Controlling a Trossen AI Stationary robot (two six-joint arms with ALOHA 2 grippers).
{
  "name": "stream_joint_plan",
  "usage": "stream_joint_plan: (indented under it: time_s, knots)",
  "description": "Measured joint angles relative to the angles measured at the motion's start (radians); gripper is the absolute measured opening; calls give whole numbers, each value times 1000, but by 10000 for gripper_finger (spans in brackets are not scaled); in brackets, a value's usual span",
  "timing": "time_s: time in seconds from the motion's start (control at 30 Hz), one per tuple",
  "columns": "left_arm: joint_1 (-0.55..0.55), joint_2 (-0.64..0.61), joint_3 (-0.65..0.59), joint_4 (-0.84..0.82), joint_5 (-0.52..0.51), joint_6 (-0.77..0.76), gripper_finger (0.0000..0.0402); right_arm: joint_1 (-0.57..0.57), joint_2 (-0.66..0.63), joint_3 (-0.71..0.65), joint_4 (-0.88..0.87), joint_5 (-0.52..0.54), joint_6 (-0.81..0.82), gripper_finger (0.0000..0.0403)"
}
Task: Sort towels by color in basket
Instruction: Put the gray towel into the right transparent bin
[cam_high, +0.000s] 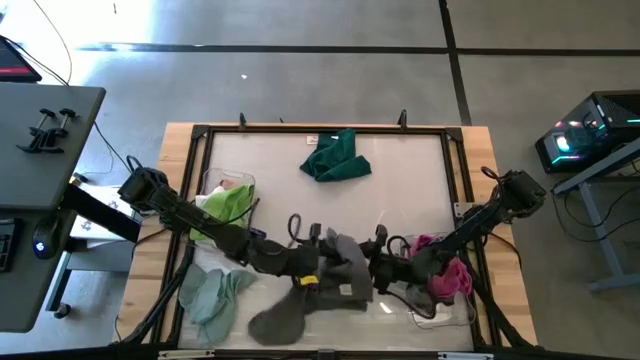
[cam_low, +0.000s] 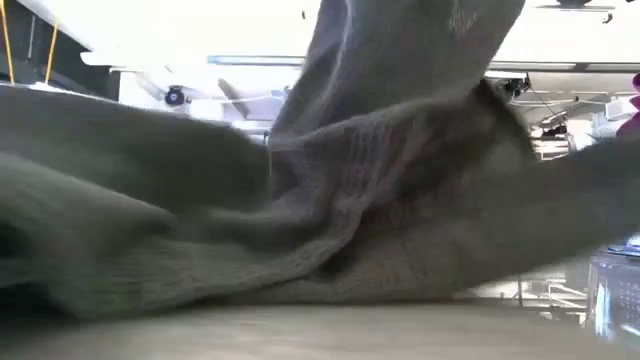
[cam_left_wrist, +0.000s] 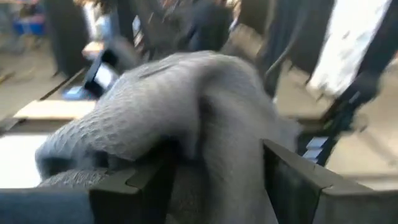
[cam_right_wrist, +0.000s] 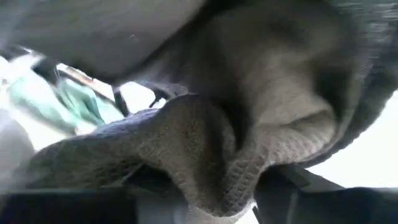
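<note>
Both grippers meet at your grey towel (cam_high: 335, 275) near the table's front edge: the left gripper (cam_left_wrist: 208, 180) stands apart with a knitted fold draped between its fingers, and the right gripper (cam_high: 385, 272) is at the cloth, though you cannot tell its jaws. Expect light, limp, waffle-textured fabric that sags and bunches; pinch a thick fold, not a single edge.

My two arms are matte black, chunky jointed tubes with black cables looped along them; the left hand (cam_high: 318, 262) has a yellow tag near it.
</note>
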Motion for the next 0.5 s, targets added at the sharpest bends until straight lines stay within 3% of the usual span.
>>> stream_joint_plan:
  time_s: [0.2,0.5]
  knots:
    - [-38,3,-7,-302,-98,-148,173,21,0,0,-150,112,73,77]
    - [-143,5,-94,-526,-64,-357,113,19,-1,0,-277,109,257,72]
